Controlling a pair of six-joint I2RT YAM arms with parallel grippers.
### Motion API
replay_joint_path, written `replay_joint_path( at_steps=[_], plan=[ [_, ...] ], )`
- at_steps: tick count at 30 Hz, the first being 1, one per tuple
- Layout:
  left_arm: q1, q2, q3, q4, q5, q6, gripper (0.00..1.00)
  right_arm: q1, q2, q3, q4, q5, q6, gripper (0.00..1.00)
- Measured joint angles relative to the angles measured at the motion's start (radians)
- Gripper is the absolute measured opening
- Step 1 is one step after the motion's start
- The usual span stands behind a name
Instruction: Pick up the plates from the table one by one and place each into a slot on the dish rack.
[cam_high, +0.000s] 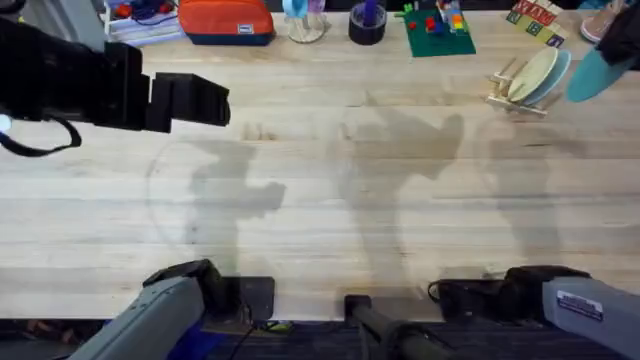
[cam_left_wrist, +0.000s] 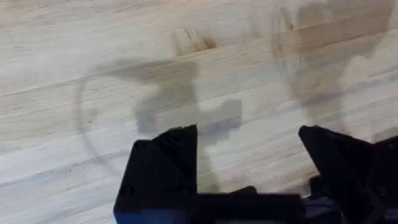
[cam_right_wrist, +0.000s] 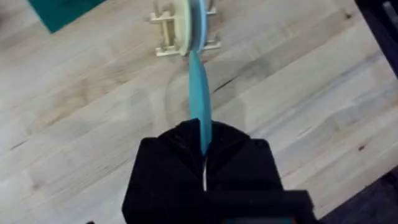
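Gripper-held cyan plate (cam_right_wrist: 199, 99) edge-on toward rack (cam_right_wrist: 180, 31)

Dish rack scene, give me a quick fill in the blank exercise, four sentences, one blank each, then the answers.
1. The right hand grips a plate coloured bright ____.
2. The dish rack already holds ____ plates standing on edge.
3. The left hand has its fingers ____ and holds nothing.
4. The held plate is lined up edge-on just short of the ____.

Missing words: cyan-blue; two; open; dish rack
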Motion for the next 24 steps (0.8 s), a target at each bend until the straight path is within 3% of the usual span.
replay_joint_path(
  at_steps=[13,24],
  plan=[
    [0.0,0.0,0.0,0.0,0.0,0.0,0.994,-0.175,0.005,0.0,0.024,-0.067,-0.052,0.029],
    [0.0,0.0,0.0,0.0,0.0,0.0,0.994,-0.239,0.152,0.0,0.124,-0.079,-0.096,0.029]
  ],
)
